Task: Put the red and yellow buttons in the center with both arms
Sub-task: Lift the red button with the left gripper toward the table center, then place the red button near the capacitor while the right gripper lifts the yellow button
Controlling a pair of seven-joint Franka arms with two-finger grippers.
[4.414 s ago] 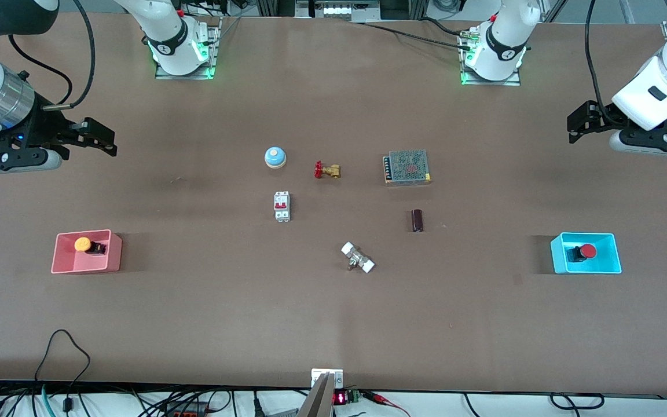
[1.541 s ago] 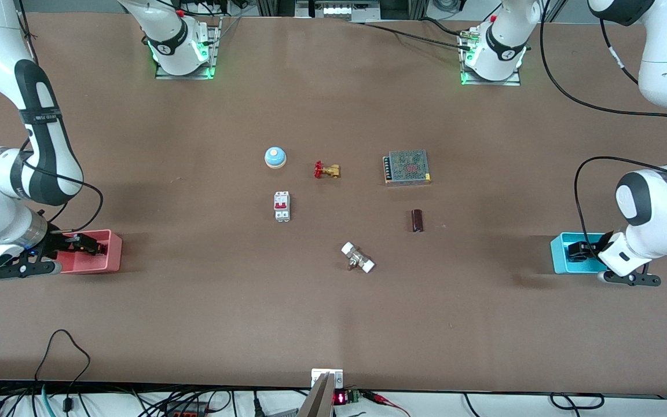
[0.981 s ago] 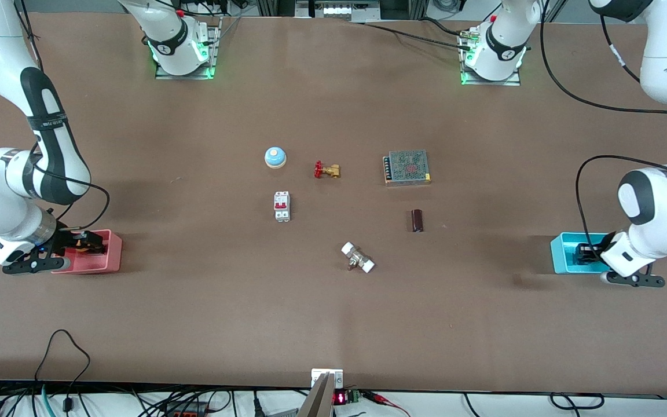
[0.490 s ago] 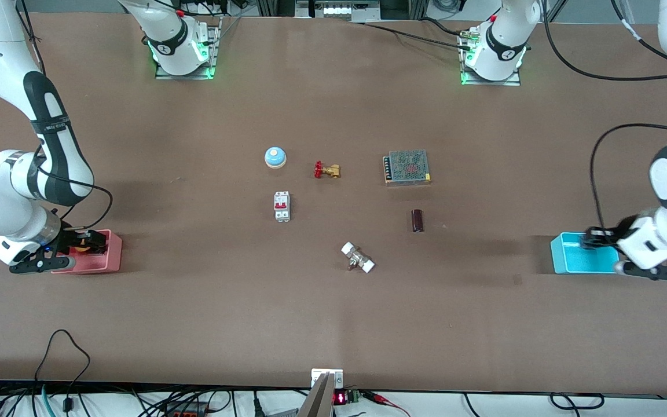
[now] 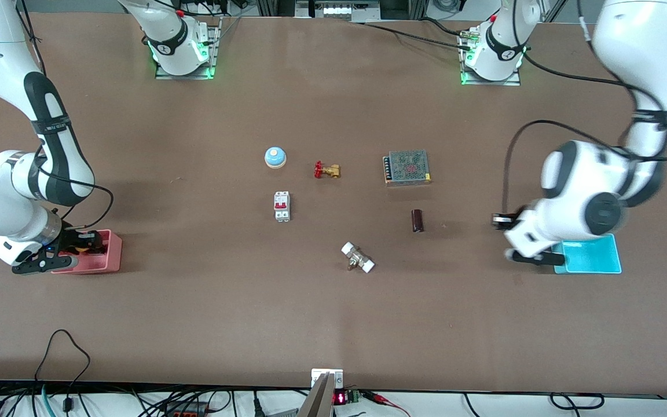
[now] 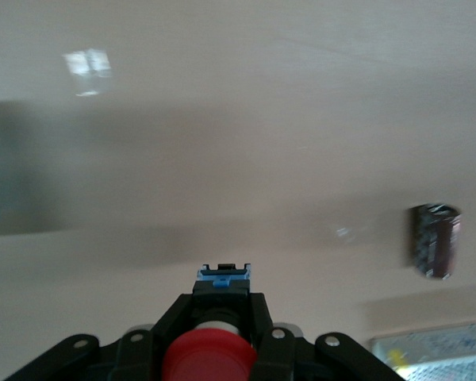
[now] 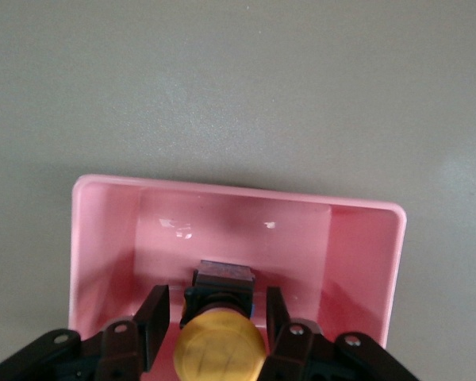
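While the right gripper [image 7: 210,329] sits down in the pink bin [image 5: 110,253], fingers closing on the yellow button [image 7: 219,349], the left gripper [image 6: 220,309] hangs over bare tabletop [image 5: 333,313] between the cyan bin [image 5: 594,258] and a dark cylinder [image 5: 417,220], gripping the red button [image 6: 207,359].

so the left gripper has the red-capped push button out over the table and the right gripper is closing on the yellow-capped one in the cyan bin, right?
Not the cyan bin. In the right wrist view, the right gripper is closing on the yellow-capped push button inside the pink plastic bin. The left gripper does hold the red-capped push button over the brown tabletop.
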